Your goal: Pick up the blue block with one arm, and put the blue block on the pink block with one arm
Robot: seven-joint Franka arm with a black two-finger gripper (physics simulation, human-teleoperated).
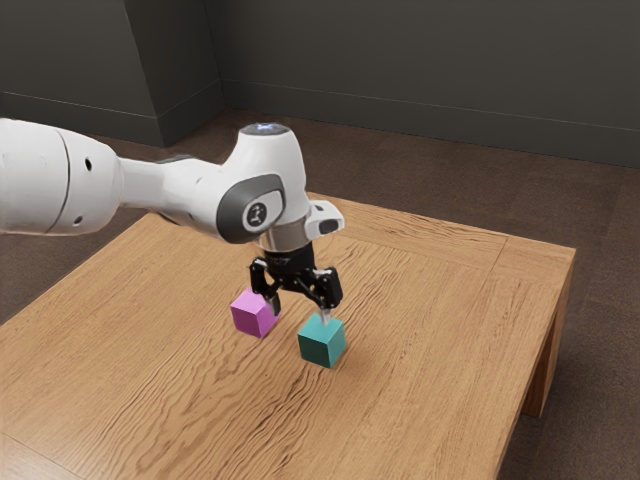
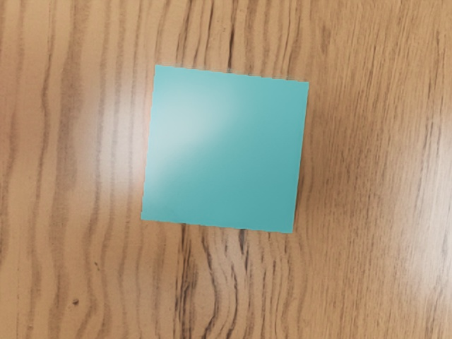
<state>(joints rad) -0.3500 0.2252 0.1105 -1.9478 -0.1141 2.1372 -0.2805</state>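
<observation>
The blue block (image 1: 322, 342), teal in colour, rests on the wooden table (image 1: 420, 330) near its middle. The pink block (image 1: 253, 313) sits on the table just to the exterior view's left of it, a small gap apart. My black gripper (image 1: 299, 307) hangs open just above the two blocks, pointing down, with nothing between its fingers. One fingertip is over the blue block's top and the other is near the pink block. In the wrist view the blue block's square top (image 2: 224, 150) lies directly under my hand, on wood grain.
The table's far and right edges (image 1: 560, 270) drop off to a dark floor. Bare wood (image 1: 150, 390) lies in front of and around the blocks. My white arm (image 1: 150, 190) reaches in from the exterior view's left.
</observation>
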